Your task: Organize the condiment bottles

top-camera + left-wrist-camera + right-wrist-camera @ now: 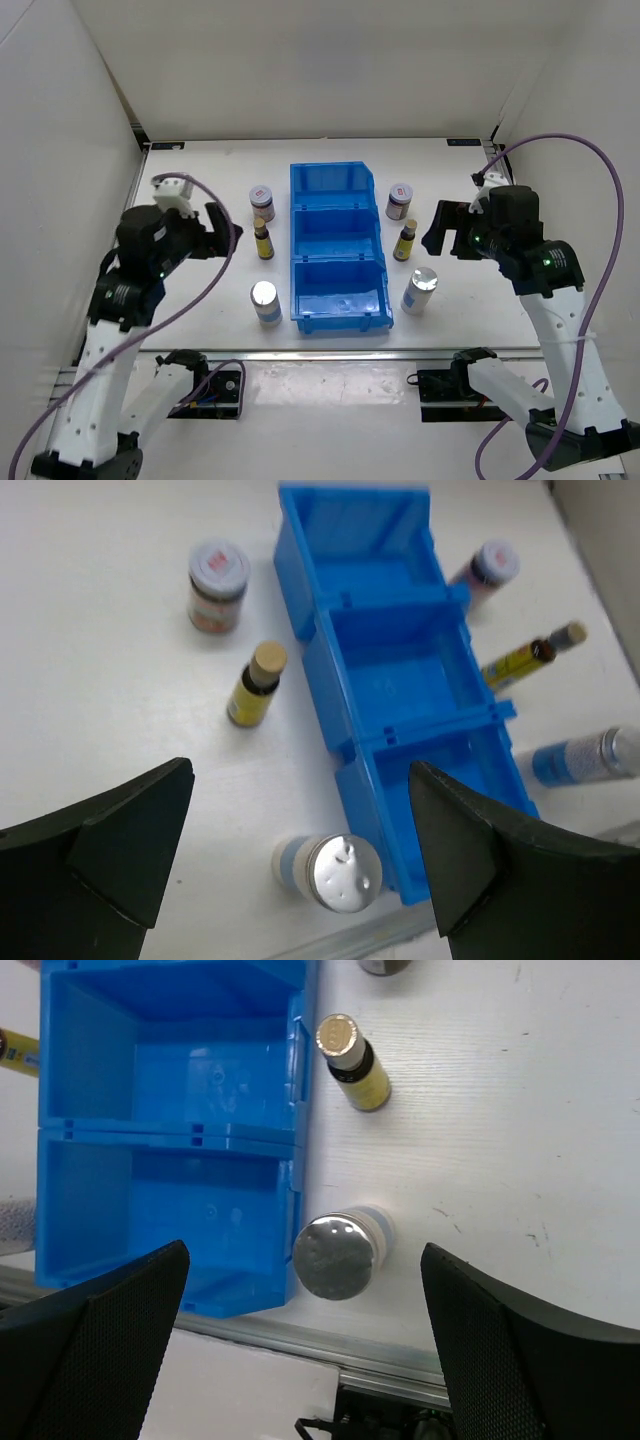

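Condiment bottles (264, 240) stand outside the blue bin (297, 240), three at its 9 o'clock, three at 3 o'clock. Left gripper (222, 232) and right gripper (445, 228) gape wide, empty. Left wrist view catches all six; right wrist view only the silver-topped cylinder (340, 1250), brown bottle (352, 1063), scraps of others.

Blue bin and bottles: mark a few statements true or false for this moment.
1. The blue bin holds no bottle. True.
2. Both dark jars stand left of the bin. False: the left-hand jar and the right-hand jar flank it.
3. The left gripper and right gripper are open, holding nothing. True.
4. A silver-topped cylinder lies in the bin. False: the left-hand cylinder and right-hand cylinder stand on the table, flanking it.
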Controlling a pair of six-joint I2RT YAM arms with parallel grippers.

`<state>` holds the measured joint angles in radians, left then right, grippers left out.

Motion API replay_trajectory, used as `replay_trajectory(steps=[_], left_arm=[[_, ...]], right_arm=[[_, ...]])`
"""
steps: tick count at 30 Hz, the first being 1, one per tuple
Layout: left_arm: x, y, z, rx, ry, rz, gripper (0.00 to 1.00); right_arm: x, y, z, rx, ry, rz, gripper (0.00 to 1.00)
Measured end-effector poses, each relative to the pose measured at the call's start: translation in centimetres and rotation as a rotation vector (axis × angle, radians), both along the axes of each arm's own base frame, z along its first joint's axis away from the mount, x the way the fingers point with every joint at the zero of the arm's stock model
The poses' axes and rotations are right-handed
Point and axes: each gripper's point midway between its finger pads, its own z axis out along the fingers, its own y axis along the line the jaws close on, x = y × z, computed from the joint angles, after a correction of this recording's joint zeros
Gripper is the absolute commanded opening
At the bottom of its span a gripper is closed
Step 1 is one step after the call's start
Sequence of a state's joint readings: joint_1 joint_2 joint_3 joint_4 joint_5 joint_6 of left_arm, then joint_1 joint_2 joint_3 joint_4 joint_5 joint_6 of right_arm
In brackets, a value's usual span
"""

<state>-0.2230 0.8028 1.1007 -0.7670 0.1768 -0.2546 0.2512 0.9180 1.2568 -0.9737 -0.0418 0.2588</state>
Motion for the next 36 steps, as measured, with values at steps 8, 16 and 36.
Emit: replay_trajectory(steps=[8,16,36], left_arm=[[-2.7,2.3,5.5,-0.060,-0.212,0.116,1.00],[-0.3,1.5,-4.7,-0.046,0.148,0.168,1.00],[-1.4,2.1,-8.1,-0.050,0.262,0.231,1.00]], right_arm=[[-0.2,-0.6,-0.3,-0.028,0.020,-0.023,1.00],[-2.1,1.6,-2.6,-0.003,0.163,0.094,1.00],[-3.3,0.6,-13.8,-0.271,0.486,-0.106,0.80]])
